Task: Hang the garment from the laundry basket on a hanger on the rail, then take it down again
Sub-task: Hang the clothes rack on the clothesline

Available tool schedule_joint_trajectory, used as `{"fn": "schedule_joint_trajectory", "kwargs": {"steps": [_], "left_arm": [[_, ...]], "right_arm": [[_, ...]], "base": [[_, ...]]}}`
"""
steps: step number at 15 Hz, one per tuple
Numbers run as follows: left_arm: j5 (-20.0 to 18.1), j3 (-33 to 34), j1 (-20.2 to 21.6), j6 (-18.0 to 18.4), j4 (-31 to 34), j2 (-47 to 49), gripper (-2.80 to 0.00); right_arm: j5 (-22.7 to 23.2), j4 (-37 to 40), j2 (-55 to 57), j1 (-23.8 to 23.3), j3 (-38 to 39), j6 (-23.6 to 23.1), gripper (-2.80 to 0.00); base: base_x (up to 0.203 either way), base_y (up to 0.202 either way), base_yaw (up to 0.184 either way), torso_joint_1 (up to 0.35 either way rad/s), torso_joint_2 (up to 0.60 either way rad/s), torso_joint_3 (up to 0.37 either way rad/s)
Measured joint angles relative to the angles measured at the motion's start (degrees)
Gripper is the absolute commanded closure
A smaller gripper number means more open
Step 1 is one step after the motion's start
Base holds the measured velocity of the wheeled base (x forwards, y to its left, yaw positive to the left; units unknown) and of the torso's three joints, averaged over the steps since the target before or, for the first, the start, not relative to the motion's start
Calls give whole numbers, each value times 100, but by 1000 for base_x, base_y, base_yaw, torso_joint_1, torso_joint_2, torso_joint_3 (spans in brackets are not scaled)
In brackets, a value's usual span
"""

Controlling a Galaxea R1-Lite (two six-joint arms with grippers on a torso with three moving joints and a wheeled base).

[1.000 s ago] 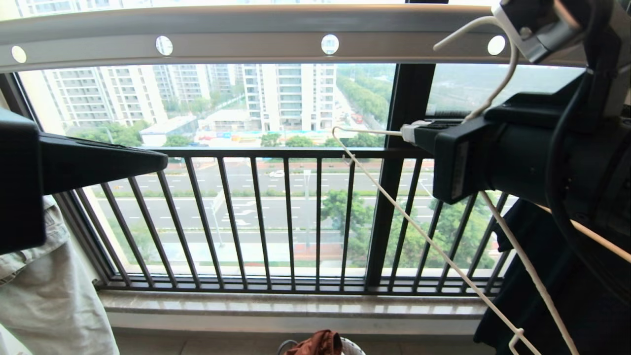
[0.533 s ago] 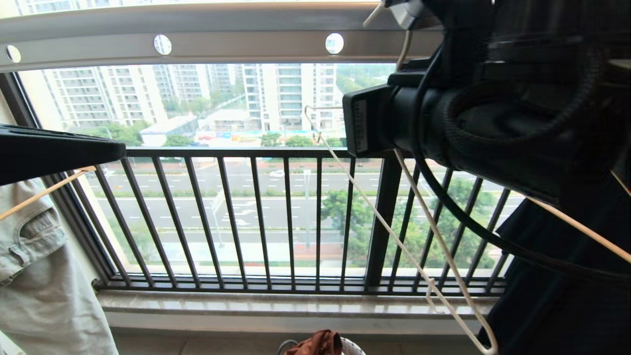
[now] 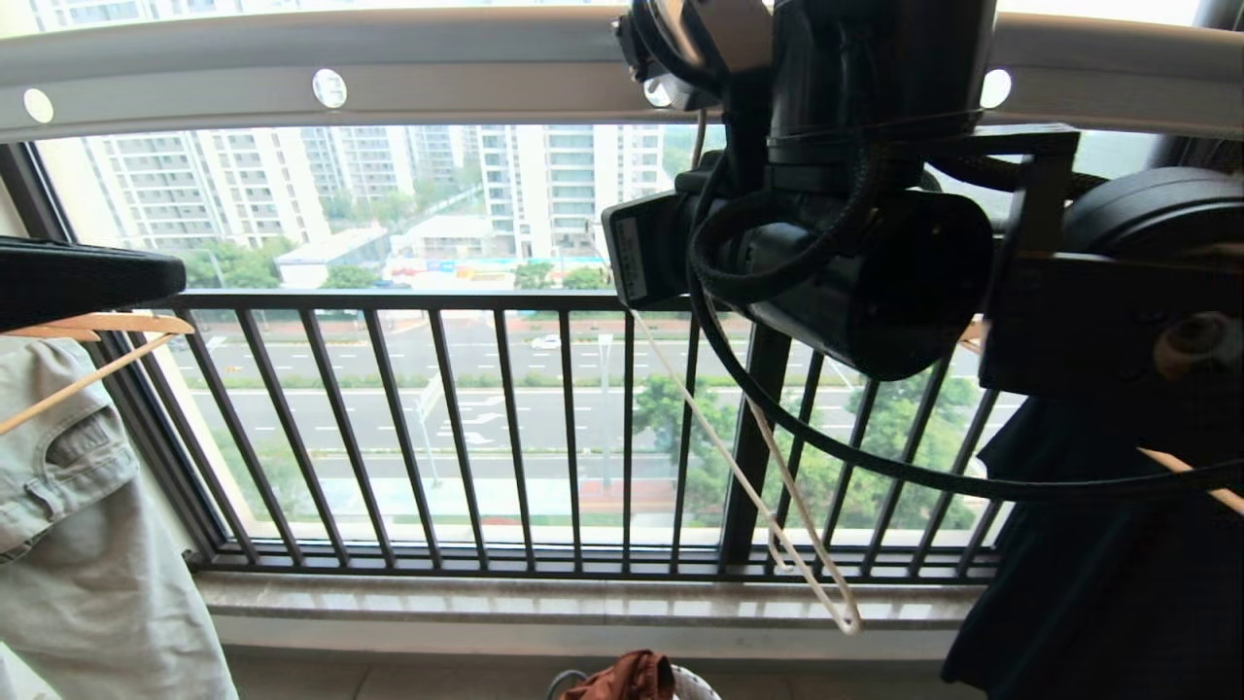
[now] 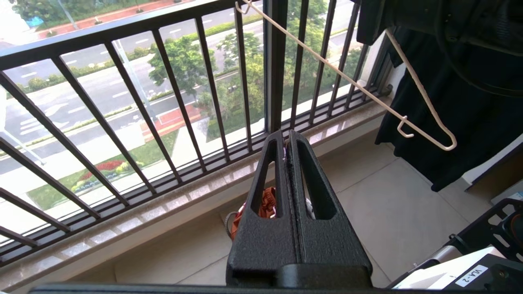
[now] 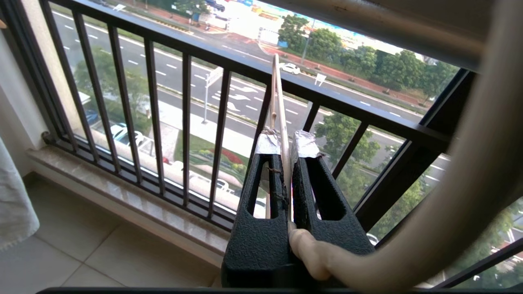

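High-rise blocks and a wide road fill the window behind the black balcony railing (image 3: 544,428) in the head view. Up top runs the rail (image 3: 292,73), silver-grey and pierced with round holes. The right arm crowds the upper right just under it, and the hanger (image 3: 758,486) slants down from it across the bars to the sill. The left arm (image 3: 78,277) juts in at the left edge above a pale denim piece (image 3: 87,564) on a wooden hanger. At the bottom edge, well below both arms, the garment (image 3: 627,676) lies bunched in the laundry basket (image 3: 695,685).

From the left wrist, the left gripper (image 4: 287,136) is pressed closed on nothing — rust-brown fabric shows far below through its fingers, with bare floor tiles around. A black T-shirt (image 4: 457,130) hangs beyond the hanger's low end.

From the right wrist, the right gripper (image 5: 288,141) is clamped on the cream wire, which runs out between the taped tips toward the bars.
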Motion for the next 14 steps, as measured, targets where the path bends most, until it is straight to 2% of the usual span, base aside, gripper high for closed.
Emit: {"fn": "schedule_joint_trajectory", "kwargs": {"steps": [6,14], "left_arm": [[-5,-18,5,29,-2,-103,0],[-1,-57,5,29,-11,-223,0]], "right_arm": [[-10,12,323,-270,-507,-208,0],[-29,6,853,-405,-1003,-584,0]], "base": [[0,0,0,0,0,0],[0,0,0,0,0,0]]}}
